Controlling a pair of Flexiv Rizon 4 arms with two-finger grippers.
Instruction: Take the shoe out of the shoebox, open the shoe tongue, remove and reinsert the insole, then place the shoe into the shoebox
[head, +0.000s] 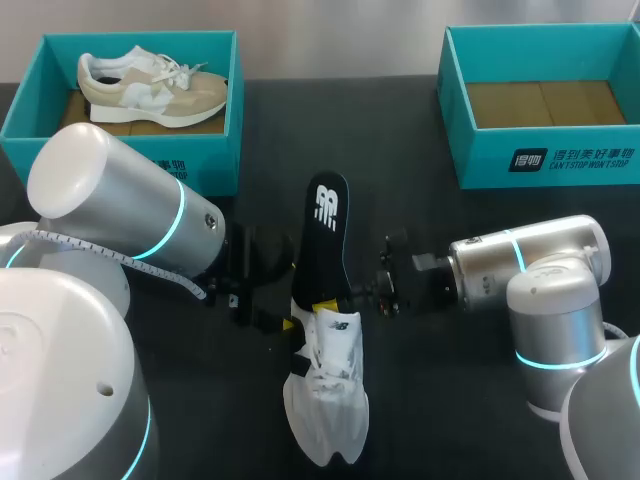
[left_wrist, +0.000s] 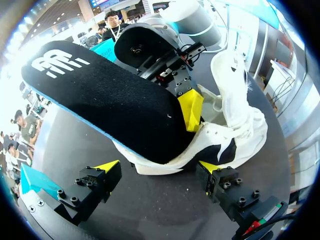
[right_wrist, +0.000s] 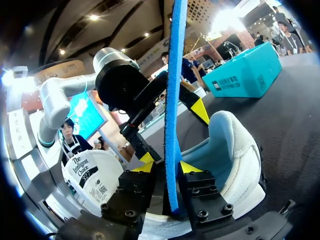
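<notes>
A white shoe (head: 328, 400) lies on the black table (head: 470, 400) in front of me, heel toward the boxes. Its black insole (head: 328, 230), blue underneath, stands tilted out of the heel opening. My right gripper (head: 350, 295) is at the heel with the insole's edge (right_wrist: 174, 100) between its fingers (right_wrist: 192, 168). A small gap shows on one side, so the gripper is open. My left gripper (left_wrist: 159, 169) stands wide open, with a yellow tip on either side of the shoe's heel (left_wrist: 170, 160) and touching nothing.
A teal box (head: 215, 165) at the back left holds a beige shoe (head: 150, 88). A second teal box (head: 545, 160) stands at the back right with only its cardboard floor showing. Bare black table lies between and around them.
</notes>
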